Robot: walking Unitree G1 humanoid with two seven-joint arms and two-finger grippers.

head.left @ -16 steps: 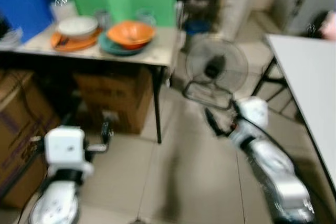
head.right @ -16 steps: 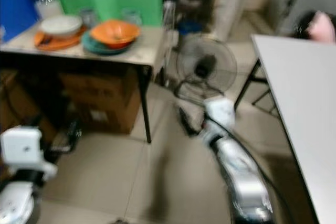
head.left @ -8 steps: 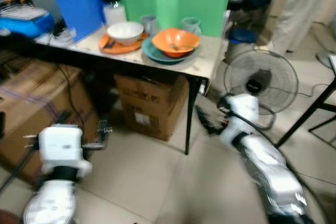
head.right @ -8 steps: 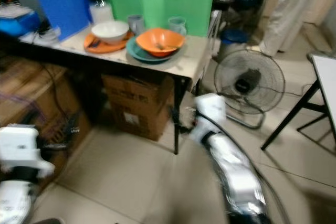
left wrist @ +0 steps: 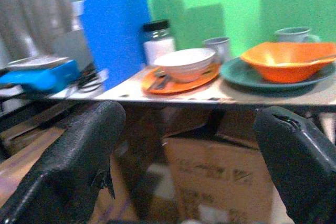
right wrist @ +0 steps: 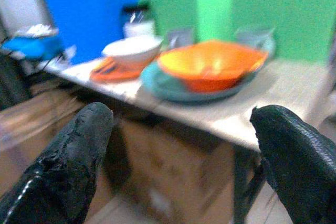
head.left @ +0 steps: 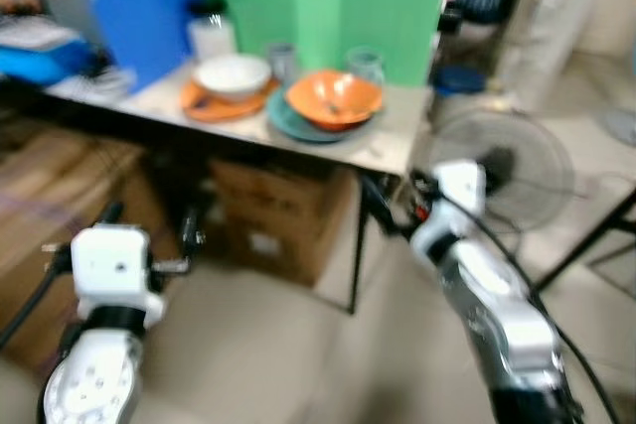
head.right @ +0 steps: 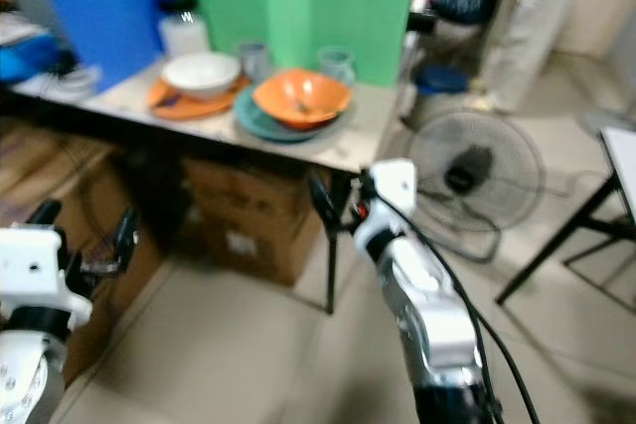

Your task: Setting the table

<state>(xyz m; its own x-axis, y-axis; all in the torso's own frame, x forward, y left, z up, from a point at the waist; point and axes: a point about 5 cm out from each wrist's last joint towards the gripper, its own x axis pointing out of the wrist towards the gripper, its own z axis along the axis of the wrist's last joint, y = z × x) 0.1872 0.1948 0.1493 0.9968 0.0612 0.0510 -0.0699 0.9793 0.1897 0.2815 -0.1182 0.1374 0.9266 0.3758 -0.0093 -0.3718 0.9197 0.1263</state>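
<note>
Head view, table [head.left: 393,141]: you faced it at 12 o'clock, against a green wall.
Cardboard boxes [head.left: 278,220]: sat under the table.
Fan [head.right: 475,181]: stood on the floor at 2 o'clock.
Orange bowl [head.left: 334,99]: rested on a teal plate [head.left: 298,123], table's right half.
White bowl [head.left: 232,74]: sat on an orange plate [head.left: 204,104] at 11 o'clock.
Left gripper [left wrist: 184,145]: your fingers were spread apart, holding nothing, below table height.
Right gripper [right wrist: 184,145]: fingers parted, holding nothing, near the table's corner.
</note>
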